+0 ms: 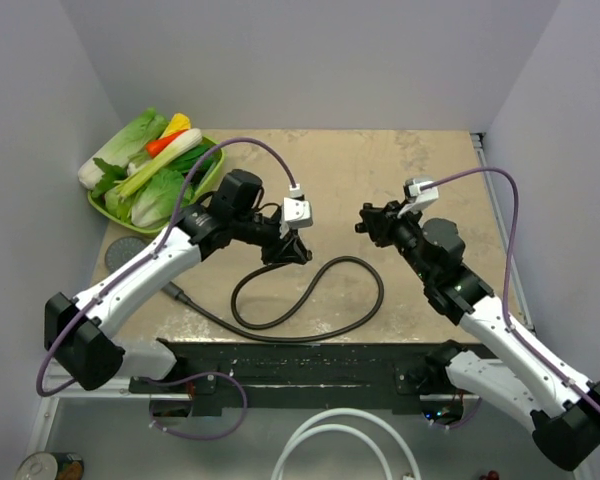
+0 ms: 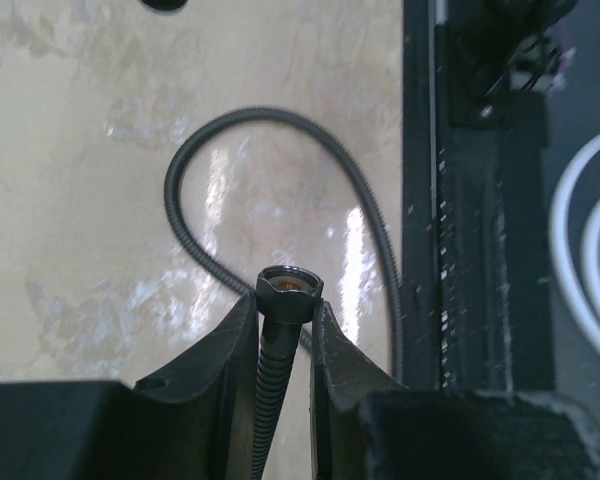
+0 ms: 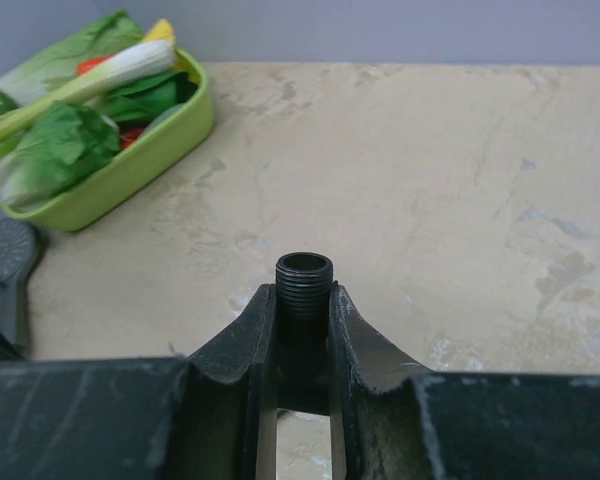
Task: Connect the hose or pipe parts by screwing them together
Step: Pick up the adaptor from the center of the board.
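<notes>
Left gripper [image 2: 286, 312] jaws are clamped on the hose [image 2: 195, 165] just under its end nut [image 2: 290, 284], and the nut pokes out past the fingertips. Right gripper [image 3: 303, 300] is also closed down, pinching a small black fitting [image 3: 304, 278] with the threaded stub sticking out in front, bore visible.

Progress:
- Both mating parts are picked up and held over the table [image 1: 430, 170], centre of the top view.
- Nut and threaded stub are well apart and facing each other only roughly. No threads engaged.
- Rest of the hose lies in a loose loop on the table at lower centre. Its other end sits at lower left under the left arm, with the shower head attached as far as I can tell.
- Shower-head disc [image 1: 125, 247] lies flat at the left edge, just beside the tray, untouched.
- My read: early stage. Line up the axes, bring nut to stub, spin on. The disc joint is already made.

Containers: one green tray [image 1: 208, 183] at upper left, holding vegetables [image 1: 140, 140]: leafy greens, a leek-like stalk, something red and something yellow. No hose parts in it.
</notes>
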{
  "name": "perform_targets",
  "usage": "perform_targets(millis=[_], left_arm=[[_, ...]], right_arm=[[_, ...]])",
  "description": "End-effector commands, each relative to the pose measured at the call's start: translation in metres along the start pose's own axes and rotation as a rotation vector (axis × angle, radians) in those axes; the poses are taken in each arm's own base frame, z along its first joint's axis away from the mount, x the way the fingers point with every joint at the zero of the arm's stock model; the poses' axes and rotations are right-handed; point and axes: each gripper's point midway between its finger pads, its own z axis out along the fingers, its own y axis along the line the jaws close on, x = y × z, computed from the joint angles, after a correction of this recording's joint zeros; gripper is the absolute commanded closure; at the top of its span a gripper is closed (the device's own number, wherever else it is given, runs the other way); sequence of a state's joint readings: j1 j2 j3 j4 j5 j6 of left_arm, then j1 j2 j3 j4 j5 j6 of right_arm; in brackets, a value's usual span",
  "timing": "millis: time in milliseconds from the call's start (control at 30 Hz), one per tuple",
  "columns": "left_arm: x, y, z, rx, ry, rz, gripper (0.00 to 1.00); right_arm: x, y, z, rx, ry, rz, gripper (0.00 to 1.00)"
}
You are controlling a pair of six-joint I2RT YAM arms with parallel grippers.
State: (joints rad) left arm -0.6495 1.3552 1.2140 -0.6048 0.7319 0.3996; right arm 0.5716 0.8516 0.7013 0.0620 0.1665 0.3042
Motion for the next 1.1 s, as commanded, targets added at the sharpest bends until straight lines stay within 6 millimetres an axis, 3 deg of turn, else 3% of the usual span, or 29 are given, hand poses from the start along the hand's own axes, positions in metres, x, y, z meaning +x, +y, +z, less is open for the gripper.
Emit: perform_targets(millis=[0, 67, 133, 300, 400, 433, 467, 533, 600, 700, 800, 833, 867, 1067], left_arm=[[-0.054, -0.038, -0.022, 0.143, -0.213, -0.008, 1.0], [-0.061, -0.046, -0.031, 0.164, -0.224, -0.006, 1.0], [-0.059, -0.051, -0.038, 0.171, -0.2, 0.016, 1.0], [-0.09, -0.068, -0.079, 0.093, -0.264, 0.167, 1.0], [-0.111, -0.085, -0.097, 0.101, -0.354, 0.163, 1.0], [-0.129, -0.085, -0.105, 0.076, -0.435, 0.213, 1.0], [-0.125, -0.093, -0.109, 0.071, -0.47, 0.202, 1.0], [-0.14, -0.1, -0.121, 0.058, -0.583, 0.192, 1.0], [-0.129, -0.109, -0.121, 0.078, -0.616, 0.152, 1.0], [-0.118, -0.104, -0.114, 0.07, -0.608, 0.073, 1.0], [-0.116, -0.103, -0.112, 0.085, -0.641, 0.028, 1.0], [-0.124, -0.101, -0.117, 0.07, -0.69, 0.044, 1.0], [-0.117, -0.097, -0.112, 0.063, -0.697, 0.0, 1.0], [-0.106, -0.076, -0.115, 0.069, -0.754, -0.161, 1.0]], right_arm=[[-0.062, 0.051, -0.021, -0.231, -0.139, -0.105, 1.0], [-0.07, 0.072, -0.03, -0.321, -0.151, -0.121, 1.0], [-0.07, 0.078, -0.032, -0.342, -0.126, -0.141, 1.0], [-0.103, 0.106, -0.05, -0.435, -0.187, -0.178, 1.0], [-0.122, 0.125, -0.06, -0.498, -0.22, -0.216, 1.0], [-0.126, 0.13, -0.061, -0.516, -0.225, -0.226, 1.0], [-0.138, 0.144, -0.069, -0.558, -0.251, -0.235, 1.0], [-0.132, 0.155, -0.066, -0.582, -0.219, -0.275, 1.0], [-0.142, 0.173, -0.072, -0.613, -0.244, -0.342, 1.0], [-0.148, 0.195, -0.083, -0.663, -0.27, -0.423, 1.0], [-0.143, 0.215, -0.09, -0.701, -0.28, -0.522, 1.0], [-0.138, 0.22, -0.088, -0.709, -0.273, -0.551, 1.0], [-0.135, 0.23, -0.094, -0.742, -0.28, -0.574, 1.0], [-0.131, 0.241, -0.106, -0.767, -0.387, -0.779, 1.0]])
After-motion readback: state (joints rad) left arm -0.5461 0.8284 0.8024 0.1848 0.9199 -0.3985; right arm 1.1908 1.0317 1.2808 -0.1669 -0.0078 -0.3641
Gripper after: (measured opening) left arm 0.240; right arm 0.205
